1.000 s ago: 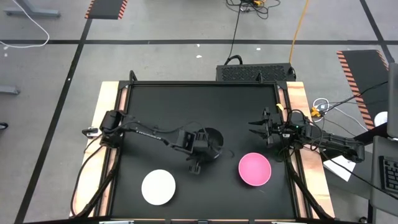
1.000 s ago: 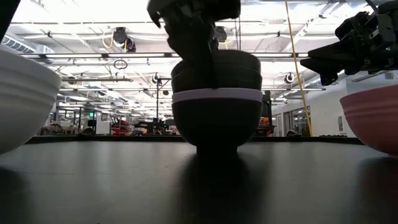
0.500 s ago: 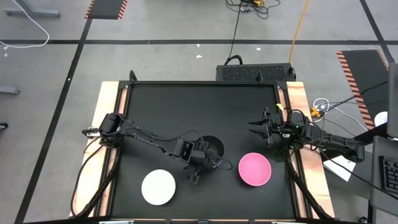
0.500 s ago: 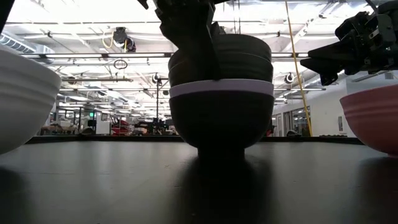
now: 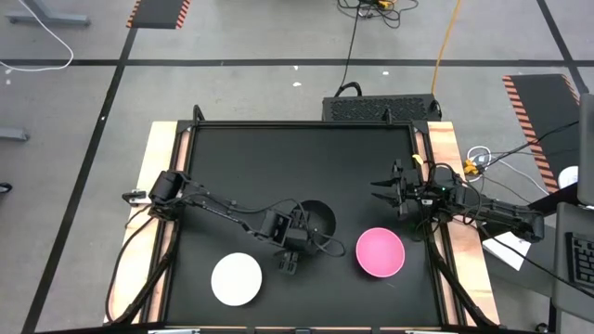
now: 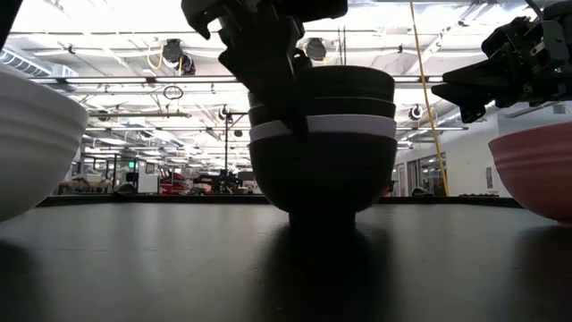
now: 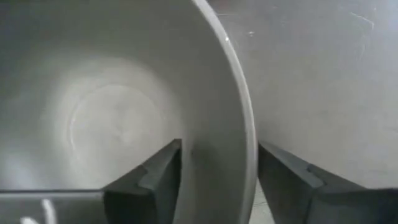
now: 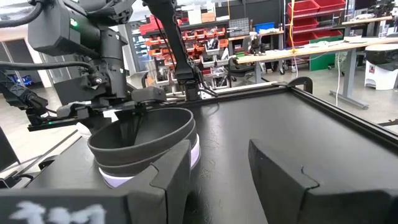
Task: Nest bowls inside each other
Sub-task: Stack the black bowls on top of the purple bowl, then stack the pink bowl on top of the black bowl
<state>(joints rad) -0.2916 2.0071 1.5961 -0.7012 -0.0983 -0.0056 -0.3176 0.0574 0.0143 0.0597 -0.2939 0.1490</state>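
Bowls (image 6: 322, 134) stacked | left end effector (image 7: 217, 171) straddles rim, parted

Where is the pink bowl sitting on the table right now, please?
In the high view, the pink bowl sits alone at the table's front right, right of the stacked dark bowls and just in front of the right hand.

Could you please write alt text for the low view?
A stack of nested dark bowls with a lavender bowl among them stands mid-table, the left claw straddling its rim. A white bowl and pink bowl flank it; the right claw hovers.
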